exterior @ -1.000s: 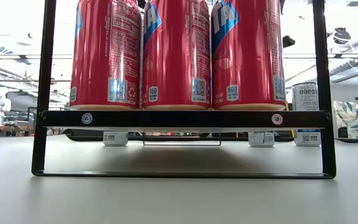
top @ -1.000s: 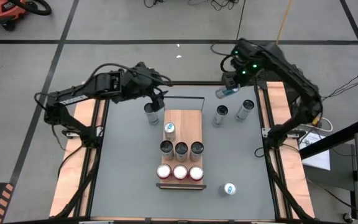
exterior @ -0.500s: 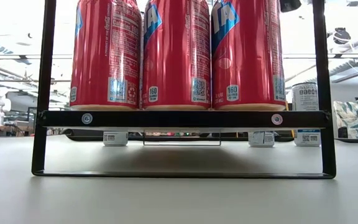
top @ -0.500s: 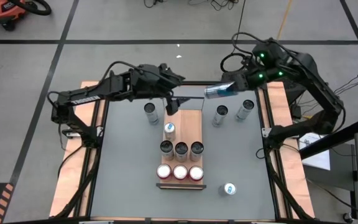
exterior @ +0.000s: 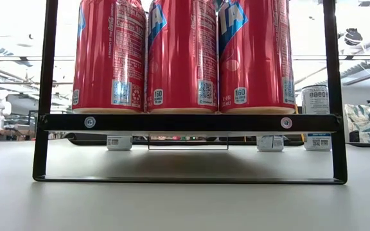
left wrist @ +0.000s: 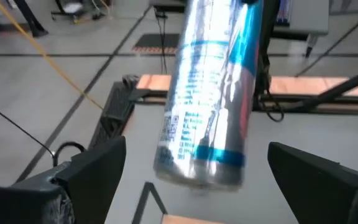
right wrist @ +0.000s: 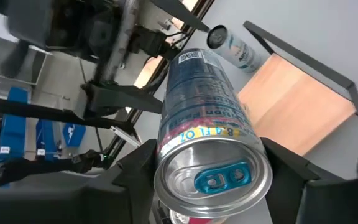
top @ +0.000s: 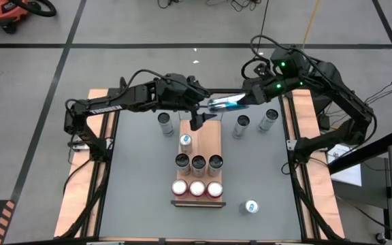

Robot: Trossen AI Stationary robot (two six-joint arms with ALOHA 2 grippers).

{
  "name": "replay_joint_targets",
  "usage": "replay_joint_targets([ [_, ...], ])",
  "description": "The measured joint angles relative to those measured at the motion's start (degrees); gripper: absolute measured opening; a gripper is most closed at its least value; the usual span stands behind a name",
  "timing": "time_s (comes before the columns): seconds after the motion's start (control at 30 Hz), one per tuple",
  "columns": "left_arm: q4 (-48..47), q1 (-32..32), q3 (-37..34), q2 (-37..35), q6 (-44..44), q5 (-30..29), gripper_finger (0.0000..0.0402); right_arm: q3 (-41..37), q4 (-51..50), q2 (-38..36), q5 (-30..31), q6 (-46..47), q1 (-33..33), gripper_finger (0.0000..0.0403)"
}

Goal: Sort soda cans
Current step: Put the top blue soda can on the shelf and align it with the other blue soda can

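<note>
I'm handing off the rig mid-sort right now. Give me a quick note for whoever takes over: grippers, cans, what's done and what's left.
Right gripper: shut on a slim blue can, held sideways in the air above the far end of the wooden tray.
Left gripper: open, facing that can's free end; looks like a handover, not yet gripped.
Done: on the tray, three red cans in the near row, three dark-topped silver cans behind them, one blue can in the next row.
Left: the held can, three silver cans standing on the table by the tray's far end, and one blue can near the front right.
</note>
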Motion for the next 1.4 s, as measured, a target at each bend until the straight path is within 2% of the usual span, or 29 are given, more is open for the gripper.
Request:
replay_joint_targets([
  [0.3,-0.31,-0.64,-0.07,0.9,0.04,1.34,0.0383,0.0,2.71,1.31,-0.02,0.26,2.29,0.0201],
  [0.77,-0.65,-1.86,-0.05,0.84,-0.07,0.7,0.0243,0.02,3.84,1.85,-0.11,1.29,3.0,0.0201],
  [0.87,-0.81,-1.92,-0.05,0.85,-0.08,0.63,0.0228,0.02,3.86,1.8,-0.08,1.4,3.01,0.0201],
  [1.07,-1.43,-1.95,0.45,0.84,-1.25,0.26,0.0225,0.02,4.12,1.82,-0.02,-0.38,3.0,0.0203],
  [1.23,-1.65,-2.08,1.15,0.22,-3.04,0.63,0.0224,0.02,6.51,1.65,-2.29,-3.79,2.94,0.0236],
  [1.4,-1.17,-1.92,1.39,-1.89,-8.53,5.37,0.0223,0.02,13.5,0.76,-7.35,-9.43,2.98,0.0294],
])
